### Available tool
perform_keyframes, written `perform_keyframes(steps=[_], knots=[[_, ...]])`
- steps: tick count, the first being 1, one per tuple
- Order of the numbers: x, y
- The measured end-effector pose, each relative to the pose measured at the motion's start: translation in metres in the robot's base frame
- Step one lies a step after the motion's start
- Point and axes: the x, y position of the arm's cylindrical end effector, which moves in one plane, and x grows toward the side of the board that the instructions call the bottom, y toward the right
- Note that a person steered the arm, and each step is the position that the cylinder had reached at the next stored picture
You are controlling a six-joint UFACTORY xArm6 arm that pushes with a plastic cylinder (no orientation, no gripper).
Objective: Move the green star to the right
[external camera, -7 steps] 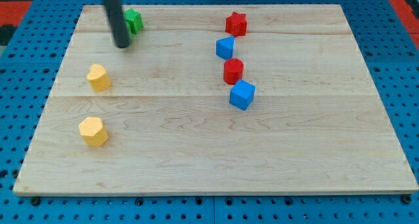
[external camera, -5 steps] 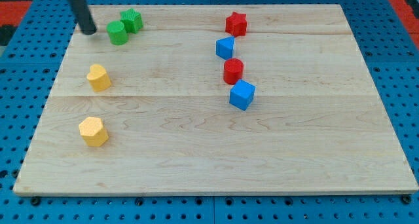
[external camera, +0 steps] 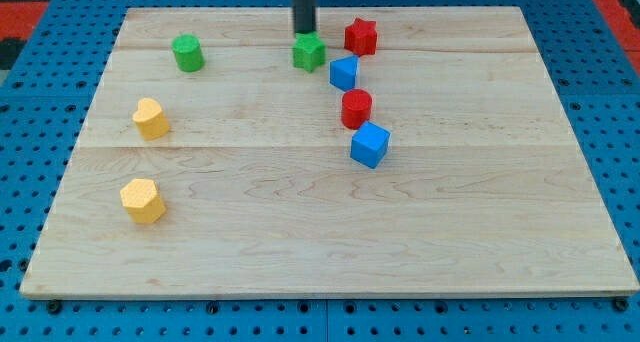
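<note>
The green star (external camera: 309, 52) lies near the view's top middle of the wooden board (external camera: 330, 242), just left of a blue block (external camera: 344, 73) and the red star (external camera: 360, 36). My tip (external camera: 304, 31) stands right above the green star, at its upper edge, touching or nearly touching it. The dark rod rises out of the view's top. A green cylinder (external camera: 187, 53) sits alone at the upper left.
A red cylinder (external camera: 356, 109) and a blue cube (external camera: 369, 144) lie in a column below the blue block. Two yellow blocks (external camera: 151, 118) (external camera: 143, 200) lie at the view's left. Blue pegboard surrounds the board.
The green star has moved far to the right, from beside the green cylinder to next to the blue block. My tip has moved from the upper left to above the star.
</note>
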Motion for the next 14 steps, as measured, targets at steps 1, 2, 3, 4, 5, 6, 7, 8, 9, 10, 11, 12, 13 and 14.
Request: perform_keyframes(steps=[1,2,3,4,5,6,7,8,9,10,11,12,13,14], knots=[[-0.001,-0.049],[-0.002,-0.082],[0.022,-0.061],[0.040,0.013],[0.040,0.121],[0.040,0.186],[0.040,0.208],[0.039,0.211],[0.035,0.219],[0.030,0.218],[0.019,0.159],[0.046,0.115],[0.080,0.169],[0.102,0.201]])
